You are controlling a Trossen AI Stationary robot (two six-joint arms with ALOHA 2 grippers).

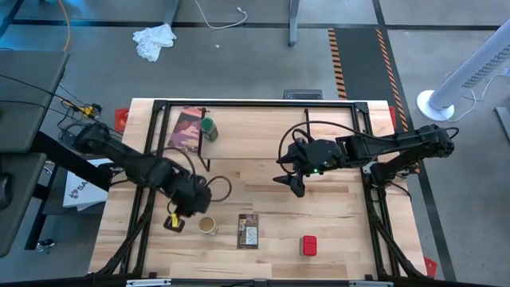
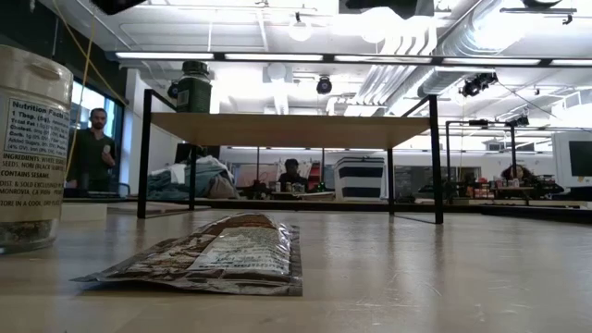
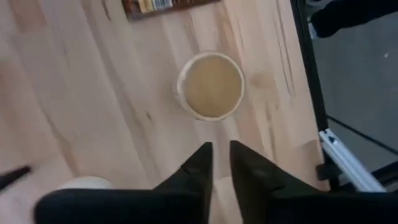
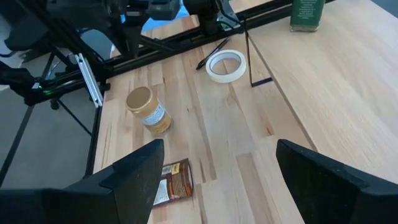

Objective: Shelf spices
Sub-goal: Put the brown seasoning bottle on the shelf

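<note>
The tan-lidded jar [image 1: 207, 226] [image 3: 210, 85] stands upright on the table near its front edge. My left gripper [image 1: 185, 214] [image 3: 220, 155] hovers just left of it, pointing steeply down, its fingers a narrow gap apart with nothing between them. The orange-brown packet [image 1: 249, 230] [image 2: 213, 259] lies flat to the jar's right, and the red tin [image 1: 308, 245] stands farther right. The green-lidded jar [image 1: 209, 127] [image 2: 194, 92] stands on the shelf [image 2: 287, 129] at its left end. My right gripper [image 1: 295, 179] [image 4: 217, 168] hangs open above the table's middle.
A dark maroon packet [image 1: 187, 127] lies on the table left of the shelf. A white tape roll [image 4: 226, 65] lies on the table by a thin black shelf leg [image 4: 249, 59]. Black frame rails [image 1: 147, 199] run along the table's left and right sides.
</note>
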